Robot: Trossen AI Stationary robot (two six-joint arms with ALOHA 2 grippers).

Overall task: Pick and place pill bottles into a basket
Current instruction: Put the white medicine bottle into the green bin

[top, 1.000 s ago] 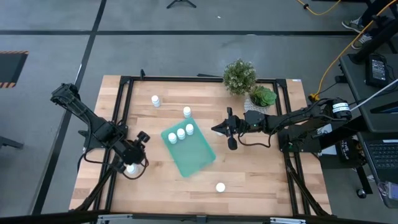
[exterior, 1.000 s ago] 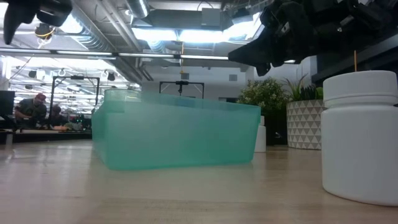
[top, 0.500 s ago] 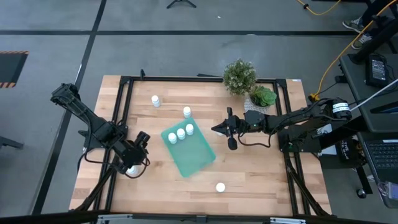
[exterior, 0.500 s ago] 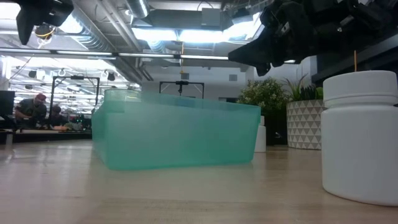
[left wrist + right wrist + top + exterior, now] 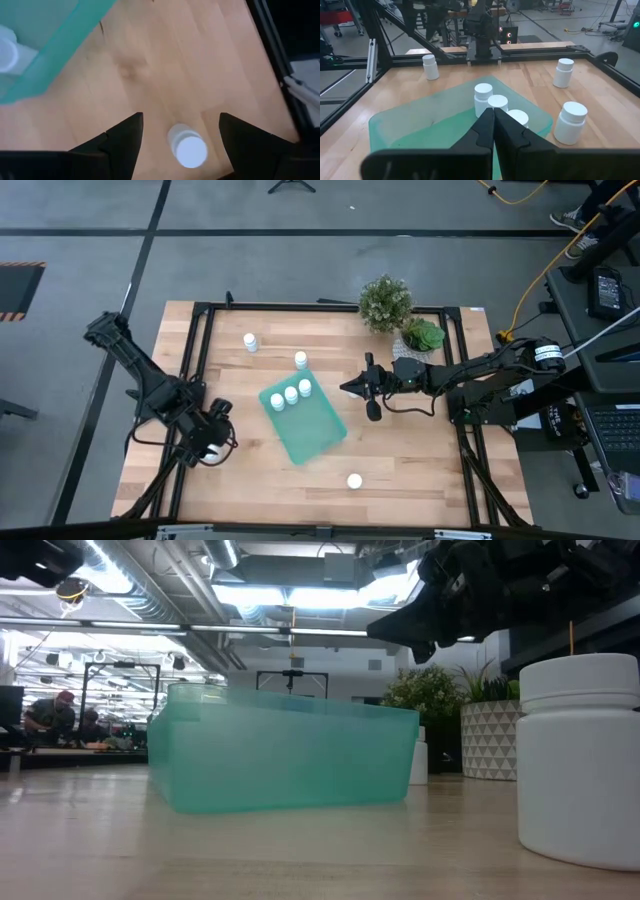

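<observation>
Left gripper [image 5: 212, 442]: near the table's left edge, toward the front; a second ago its fingers were narrower, now they stand spread wide, well above an upright pill bottle [image 5: 187, 148], not yet down around it, and the arm has shifted slightly toward the left edge. Nothing held.

Right gripper [image 5: 362, 389]: hanging above the table right of the basket, fingers pressed together, empty; unmoved.

Basket [image 5: 318, 432]: teal tray at mid-table, set askew. Holds three bottles [image 5: 291, 394] in a row at its rear end. Position unchanged.

Loose bottles on the table [image 5: 400, 460]: one [image 5: 300, 359] just behind the basket's rear corner; one [image 5: 249, 341] toward the rear left; one [image 5: 354, 480] near the front edge, right of the basket.

Other items: leafy plant [image 5: 385, 302] at the rear edge; white patterned pot [image 5: 418, 340] with green plant beside it, toward the rear right.

Obstructions: the basket's near wall stands between the left gripper and the bottles inside.
</observation>
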